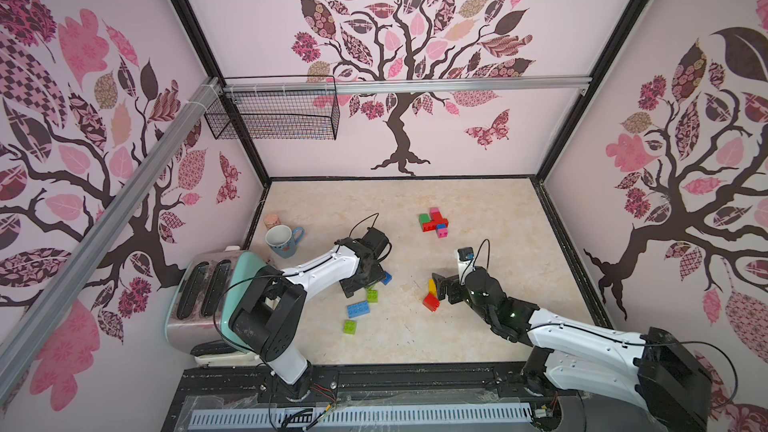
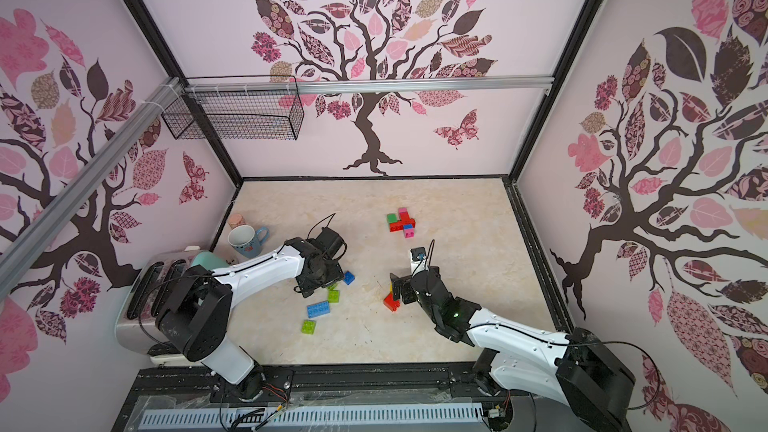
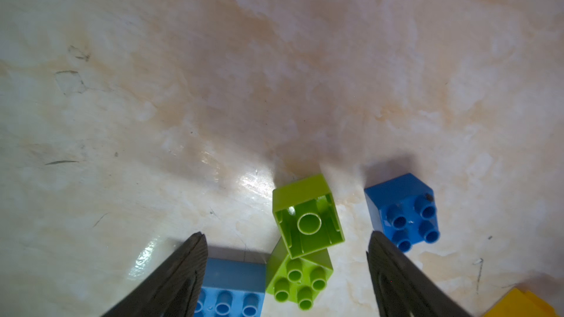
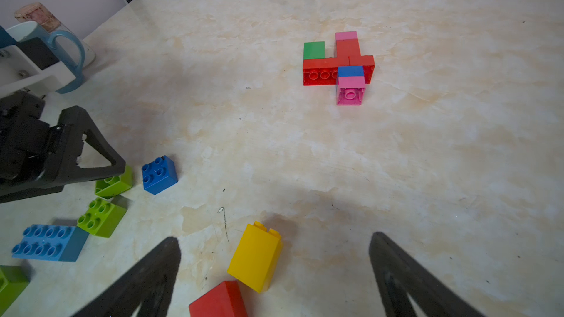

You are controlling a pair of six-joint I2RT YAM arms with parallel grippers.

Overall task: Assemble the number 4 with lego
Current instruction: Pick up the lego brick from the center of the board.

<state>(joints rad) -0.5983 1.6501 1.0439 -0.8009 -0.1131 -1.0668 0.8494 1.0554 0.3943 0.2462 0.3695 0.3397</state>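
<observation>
The half-built 4 (image 1: 433, 223) sits upper middle of the tabletop (image 1: 415, 347) in both top views. It's mostly red bricks, with green, pink and blue ones stuck on. My guess is it needs a few more pieces yet.

The bit that matters: a lime brick (image 3: 308, 218) is tipped on its side, right between the fingers (image 3: 183, 269) of the left end effector (image 3: 287, 234). Those are spread wide, one either side, and neither touches it as far as I can see. It's a square one, so no real long axis; the hollow underside faces back at the end effector.

A second lime brick (image 3: 297, 282), studs up, is touching it or nearly. A small blue brick (image 3: 403, 211) sits just outside one finger and a long blue brick (image 3: 232, 291) is by the other. Tight spot, so I reckon closing could nudge the neighbours.

The right end effector (image 4: 274, 237) is spread too and pinching nothing. It hovers by a yellow brick (image 4: 254, 259) whose long axis runs roughly away from it, studs at the far end. A red brick (image 4: 218, 300) is just beside that. In the top views this pair is right of centre, below the 4, so the right arm is nearer the build. The left arm is nearer the lime/blue pile at centre.

No brand or writing readable on any brick. The mug (image 1: 282, 241) at the left of the tabletop has a print too small to make out.
</observation>
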